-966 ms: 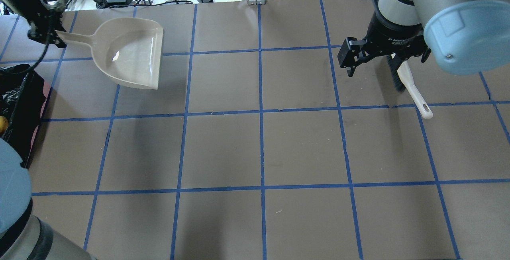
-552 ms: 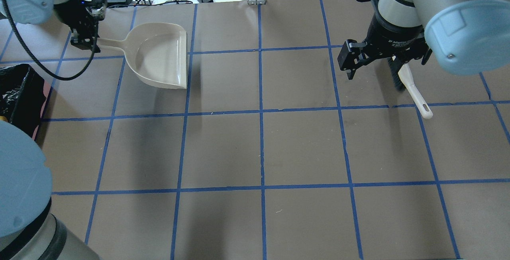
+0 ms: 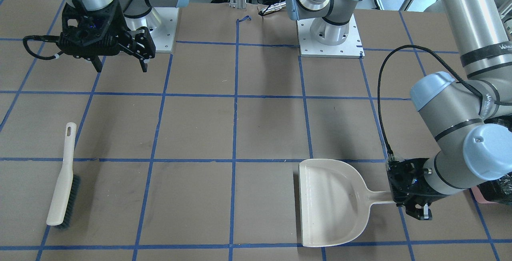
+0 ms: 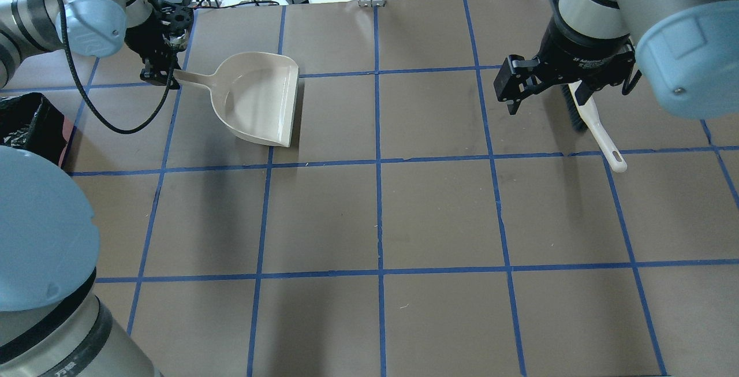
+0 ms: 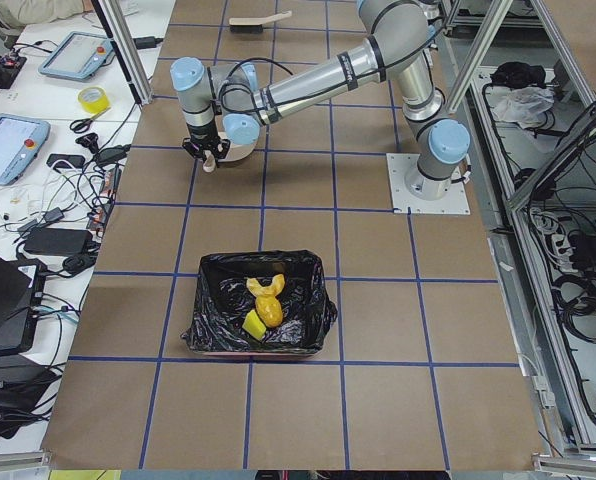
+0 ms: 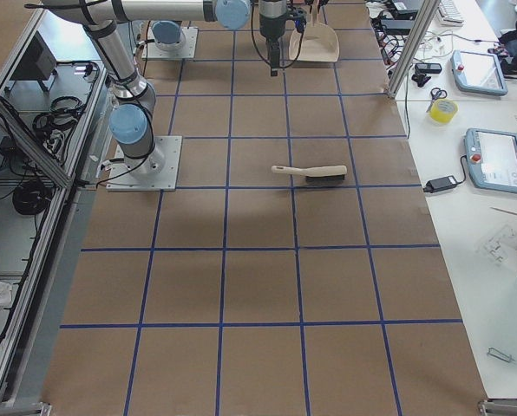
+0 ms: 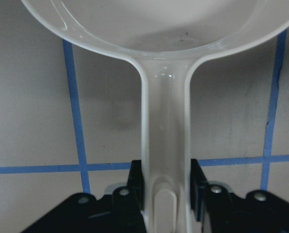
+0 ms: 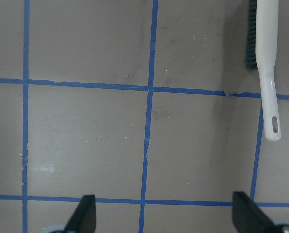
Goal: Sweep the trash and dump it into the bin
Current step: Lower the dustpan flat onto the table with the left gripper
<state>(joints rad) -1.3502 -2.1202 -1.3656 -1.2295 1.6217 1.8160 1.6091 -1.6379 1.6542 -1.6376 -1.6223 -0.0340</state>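
Brown gridded surface (image 4: 439, 215): left tool (image 4: 160, 74) clamped on empty dustpan (image 4: 260, 100) handle; right tool (image 3: 121, 68) spread wide. Trash (image 5: 266, 305) lies in bin (image 5: 208, 300). We would lower the dustpan level, then release.

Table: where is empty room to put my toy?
The wide bare squares between the dustpan and the brush, and the rows nearer the robot. Crowded: the left gripper on the dustpan handle, the bin close by, the right gripper near the brush.
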